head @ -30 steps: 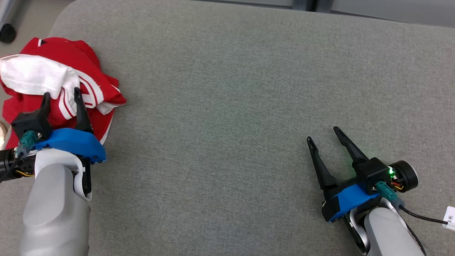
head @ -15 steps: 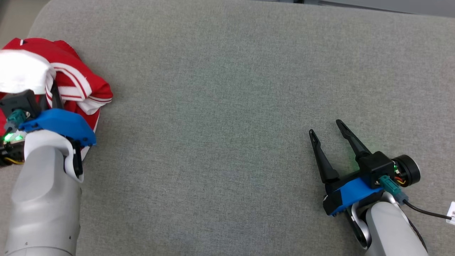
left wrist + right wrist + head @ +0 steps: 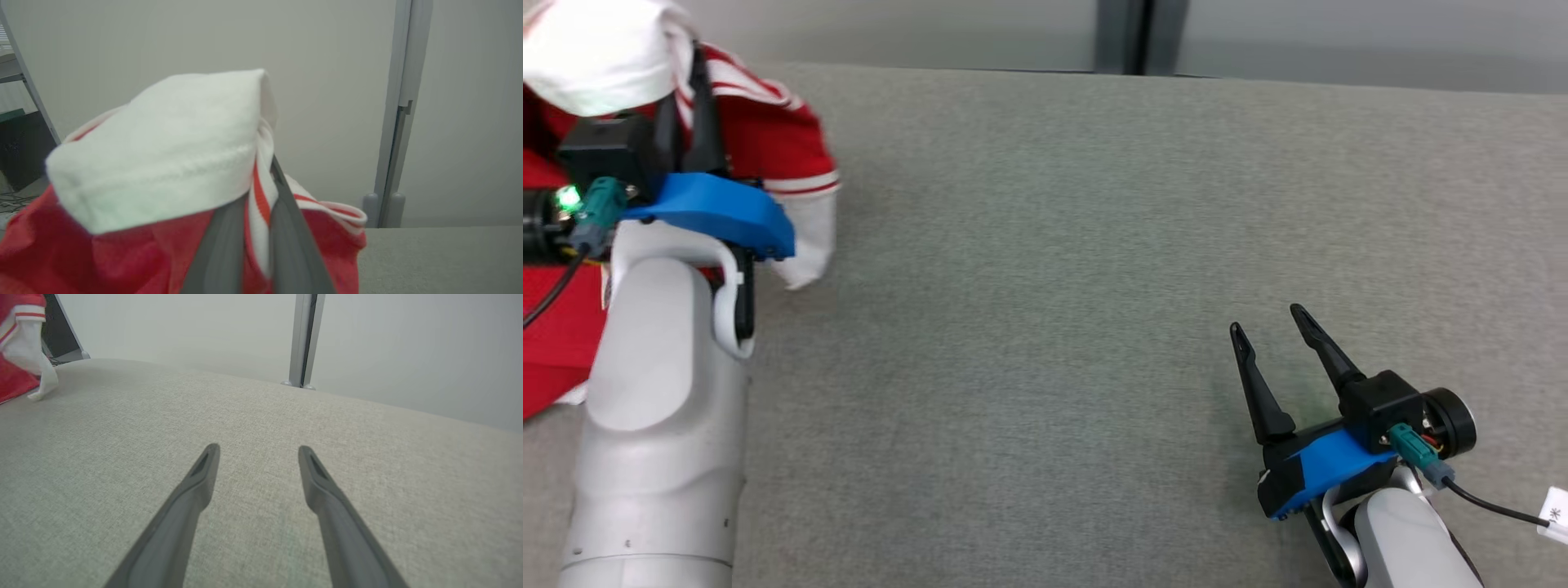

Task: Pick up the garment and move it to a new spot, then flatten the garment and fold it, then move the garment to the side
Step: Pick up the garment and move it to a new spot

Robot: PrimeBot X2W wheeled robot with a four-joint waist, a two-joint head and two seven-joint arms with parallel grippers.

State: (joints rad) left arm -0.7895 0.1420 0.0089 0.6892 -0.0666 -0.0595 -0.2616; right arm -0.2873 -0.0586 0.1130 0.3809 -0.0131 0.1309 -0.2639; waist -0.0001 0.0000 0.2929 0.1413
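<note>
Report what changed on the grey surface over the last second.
The left tool, open around the crumpled garment a second ago, closed on its red-and-white folds and lifted them up from the grey surface; cloth now hangs from the grip. The right tool stayed open and idle low over the surface, holding nothing.

So the garment is up at 10 o'clock over the cushion, caught in the left gripper. The right gripper sits at 4 o'clock, well apart. The post stands behind at 12.
</note>
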